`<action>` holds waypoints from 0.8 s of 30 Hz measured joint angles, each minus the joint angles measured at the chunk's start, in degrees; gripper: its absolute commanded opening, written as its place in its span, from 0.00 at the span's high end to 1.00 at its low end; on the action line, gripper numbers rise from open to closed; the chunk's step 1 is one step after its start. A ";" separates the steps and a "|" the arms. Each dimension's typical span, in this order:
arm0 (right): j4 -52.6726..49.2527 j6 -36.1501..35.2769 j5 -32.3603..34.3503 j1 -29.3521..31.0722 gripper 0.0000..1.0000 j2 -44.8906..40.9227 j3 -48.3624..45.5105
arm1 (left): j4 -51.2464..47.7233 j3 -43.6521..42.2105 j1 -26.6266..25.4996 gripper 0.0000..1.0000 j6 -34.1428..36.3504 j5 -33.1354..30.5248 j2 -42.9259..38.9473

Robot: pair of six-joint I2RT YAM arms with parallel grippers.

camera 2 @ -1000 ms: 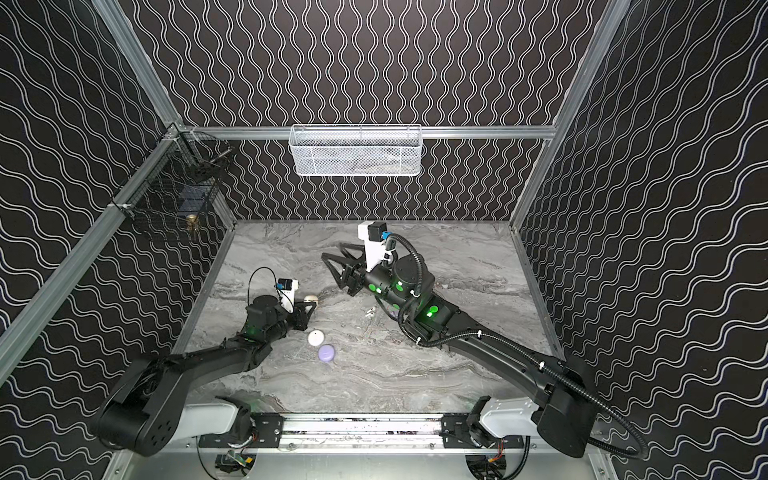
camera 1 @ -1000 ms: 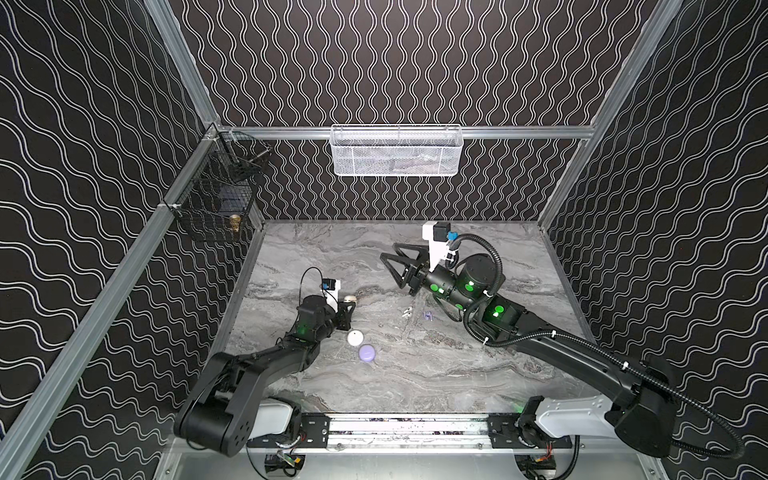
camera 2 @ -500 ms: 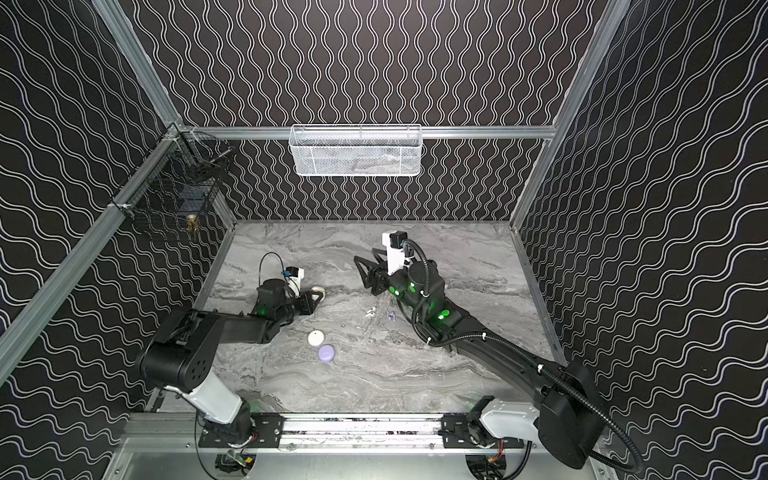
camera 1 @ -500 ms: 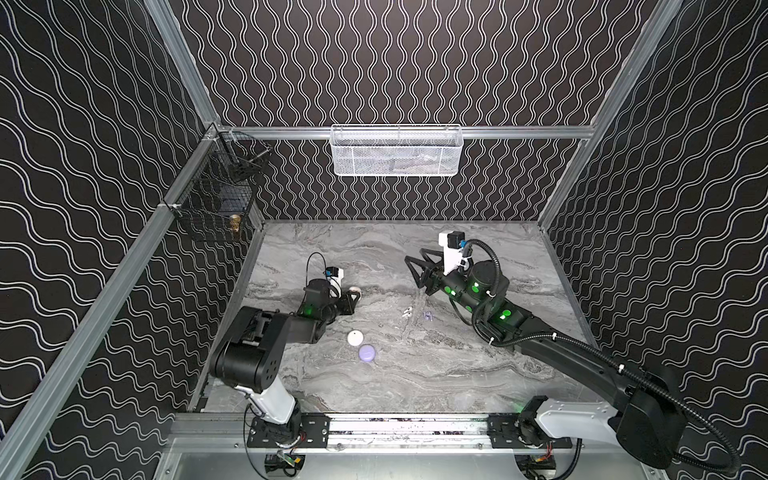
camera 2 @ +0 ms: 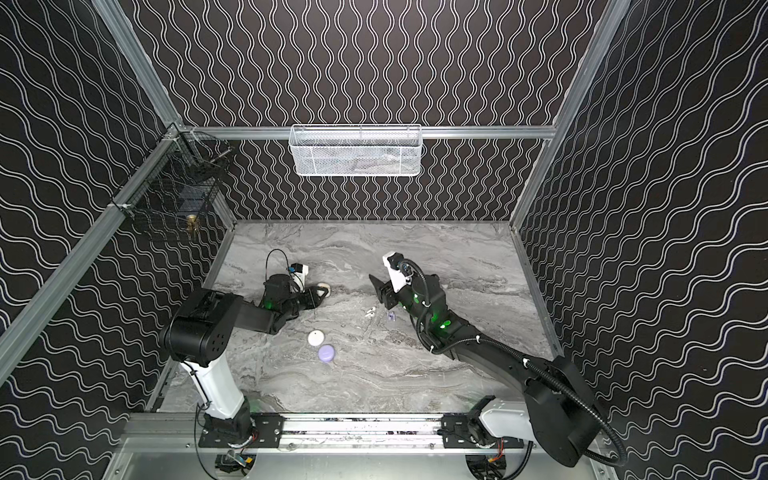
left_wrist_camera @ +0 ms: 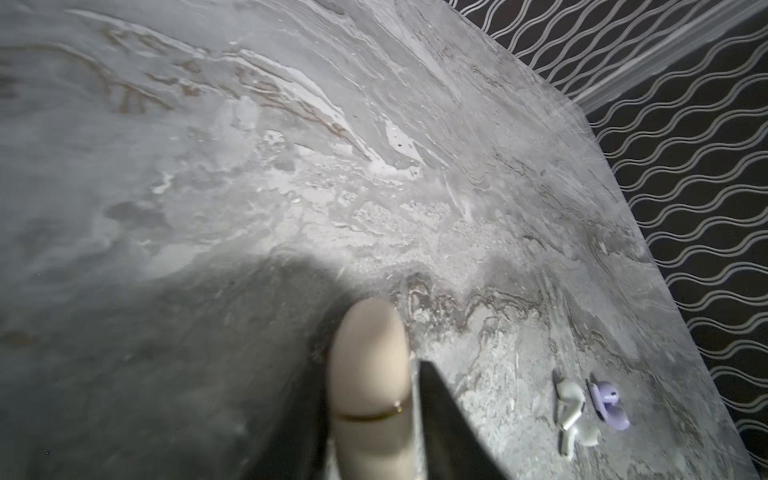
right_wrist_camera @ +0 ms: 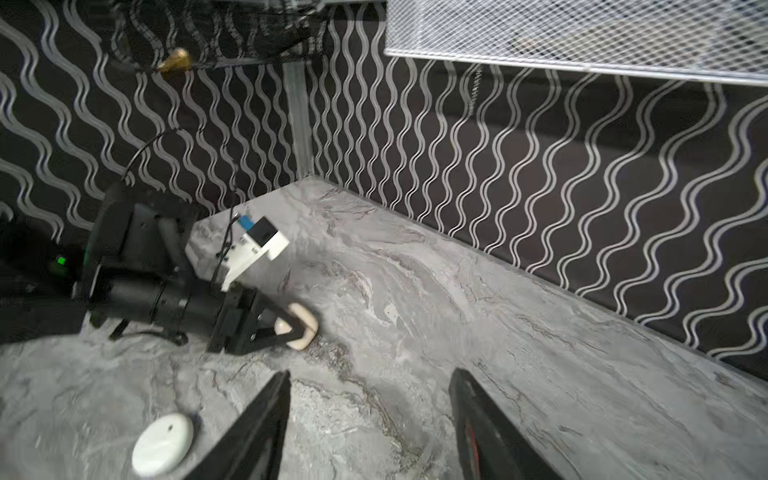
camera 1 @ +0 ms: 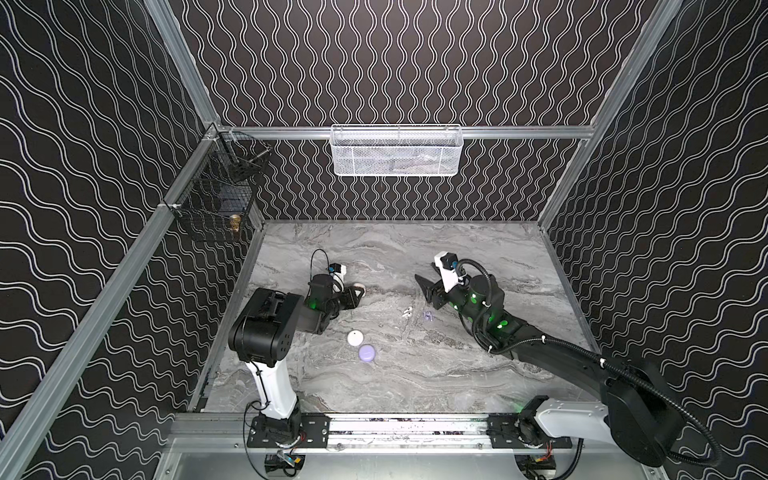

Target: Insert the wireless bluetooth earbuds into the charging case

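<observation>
Two claws, three cases, four earbuds.

The left claw [camera 1: 354,296] has its jaws partly open on either side of the beige case [left_wrist_camera: 370,374]. That case stands on edge on the surface [camera 1: 415,386], toward its left edge. A thin gap shows between the case and one finger.

The right claw [right_wrist_camera: 370,374] has its jaws spread wide and holds nothing. It sits just back of the surface's middle.

The earbuds lie in a tight cluster near the middle of the surface, between the claws and nearer the right one. The two white earbuds [left_wrist_camera: 571,401] are glossy and stemmed and lie close together on their sides. The two lavender earbuds [left_wrist_camera: 609,405] lie just beside them and seem the same shape. All four lie outside any case.

Frontward of the left claw lie the round white case [camera 1: 355,338] and, just beside it, the round lavender case [camera 1: 366,353], both closed.
</observation>
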 measured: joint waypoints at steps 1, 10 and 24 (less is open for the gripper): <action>0.39 -1.44 -1.64 -0.02 0.30 -0.04 -0.72 | -0.33 -0.15 0.00 0.41 0.00 -0.28 -0.42; -0.22 -10.75 -16.06 -0.04 0.22 1.49 -1.66 | -5.35 -0.24 0.55 0.17 1.38 -2.45 -7.67; -0.20 -11.80 -21.75 4.81 0.16 5.42 1.49 | -19.21 -11.32 4.13 0.14 8.26 -13.77 -40.98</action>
